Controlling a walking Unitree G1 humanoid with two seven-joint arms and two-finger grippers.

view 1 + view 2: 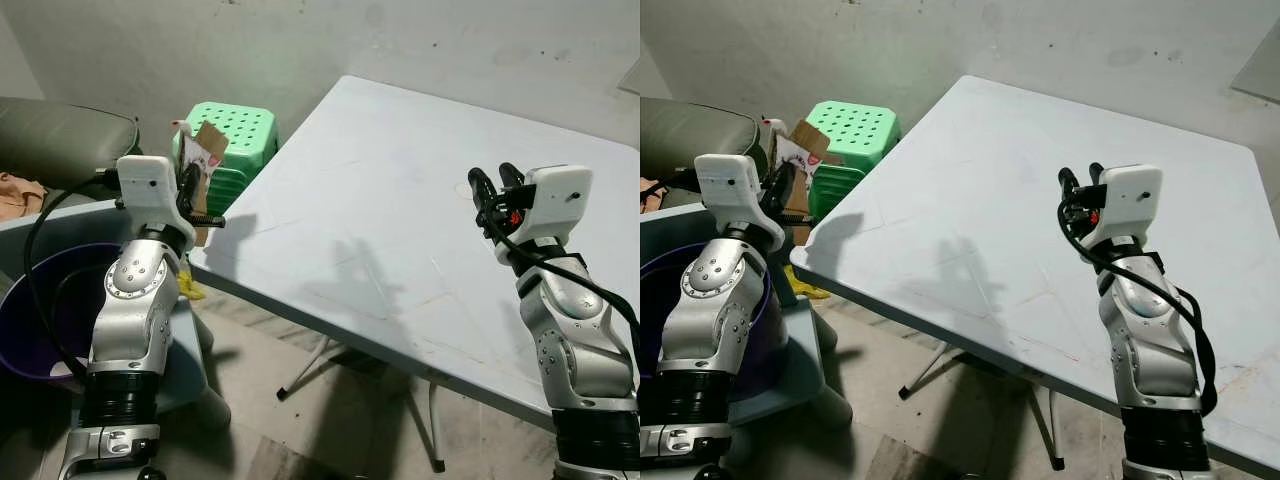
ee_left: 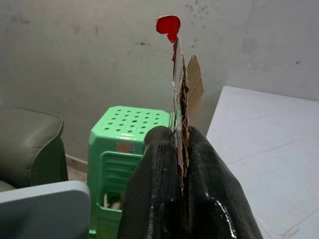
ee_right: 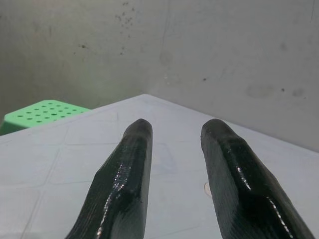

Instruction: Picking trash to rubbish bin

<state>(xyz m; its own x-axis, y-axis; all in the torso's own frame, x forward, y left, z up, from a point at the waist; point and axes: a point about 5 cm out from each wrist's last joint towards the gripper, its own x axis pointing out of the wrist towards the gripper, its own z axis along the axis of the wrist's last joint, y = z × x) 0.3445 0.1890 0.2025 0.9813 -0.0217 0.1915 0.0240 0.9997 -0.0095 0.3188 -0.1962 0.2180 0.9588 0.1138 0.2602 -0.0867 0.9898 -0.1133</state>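
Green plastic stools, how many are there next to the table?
1. The green stool stands on the floor off the white table's left edge, behind the cardboard scrap held by the left gripper. Others may be hidden.

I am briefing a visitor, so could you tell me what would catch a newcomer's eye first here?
Probably the left gripper, raised beside the white folding table, its black fingers shut on a flat piece of torn cardboard packaging. Behind it stands a bright green perforated plastic stool. The right gripper is open above the table.
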